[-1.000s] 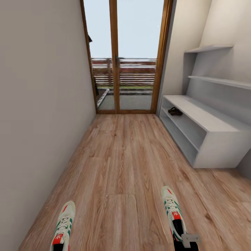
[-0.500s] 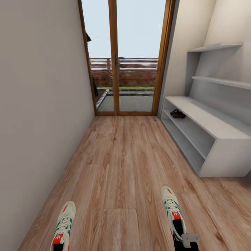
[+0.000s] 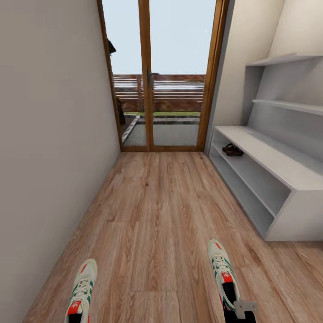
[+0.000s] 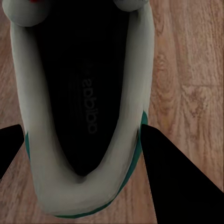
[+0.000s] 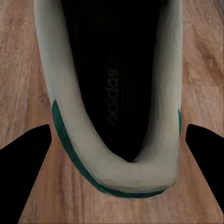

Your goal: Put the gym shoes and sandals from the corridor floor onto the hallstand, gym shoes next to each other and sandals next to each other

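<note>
The head view looks down a corridor to a glazed wooden door (image 3: 163, 76), with a plain wall (image 3: 49, 134) on the left and the pale rack (image 3: 287, 179) along the right. On the rack's upper open shelf, at the end nearest the door, lie the two brown sandals (image 3: 233, 150), side by side and touching. Two floating shelves (image 3: 287, 105) are fixed to the panel above. Low in this view a gym shoe shows on each side, toes pointing toward the door — the left shoe (image 3: 82, 291) near the wall, the right shoe (image 3: 223, 273) toward the rack, the two well apart over the plank floor (image 3: 157, 215). The left wrist view looks into the left shoe's (image 4: 84, 107) dark opening; the left fingers (image 4: 179, 182) are black wedges against each flank of the heel, clamped on it. In the right wrist view the right fingers (image 5: 23, 163) stand either side of the right shoe's (image 5: 112, 98) heel, with a sliver of floor showing at each side — I cannot tell whether they grip it.
</note>
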You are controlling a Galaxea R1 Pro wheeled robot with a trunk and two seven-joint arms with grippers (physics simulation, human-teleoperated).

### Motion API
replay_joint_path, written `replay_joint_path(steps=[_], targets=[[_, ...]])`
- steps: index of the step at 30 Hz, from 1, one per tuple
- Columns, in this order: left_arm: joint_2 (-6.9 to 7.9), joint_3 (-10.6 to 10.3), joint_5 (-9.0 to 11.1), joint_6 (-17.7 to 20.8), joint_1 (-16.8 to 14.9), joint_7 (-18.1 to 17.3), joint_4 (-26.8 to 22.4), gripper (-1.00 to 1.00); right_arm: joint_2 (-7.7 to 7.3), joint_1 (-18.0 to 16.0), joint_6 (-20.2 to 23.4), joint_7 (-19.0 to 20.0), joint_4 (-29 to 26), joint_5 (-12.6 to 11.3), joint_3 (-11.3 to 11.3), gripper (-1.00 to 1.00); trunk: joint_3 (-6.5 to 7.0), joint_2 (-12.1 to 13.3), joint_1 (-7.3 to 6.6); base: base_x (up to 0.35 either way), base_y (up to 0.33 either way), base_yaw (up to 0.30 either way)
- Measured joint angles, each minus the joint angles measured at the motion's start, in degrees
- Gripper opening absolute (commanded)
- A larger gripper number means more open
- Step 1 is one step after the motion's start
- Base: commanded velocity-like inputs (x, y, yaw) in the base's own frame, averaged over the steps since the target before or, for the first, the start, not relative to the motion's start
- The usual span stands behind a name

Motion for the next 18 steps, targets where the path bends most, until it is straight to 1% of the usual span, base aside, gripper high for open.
replay_joint_path(steps=[18], targets=[[-0.05,-0.04,-0.02,-0.04,0.0,0.0,0.0,-1.0,0.07,0.0,0.0,0.0,0.0,0.0,0.02,-1.0,0.0,0.0,0.0,0.336,0.0,0.0]])
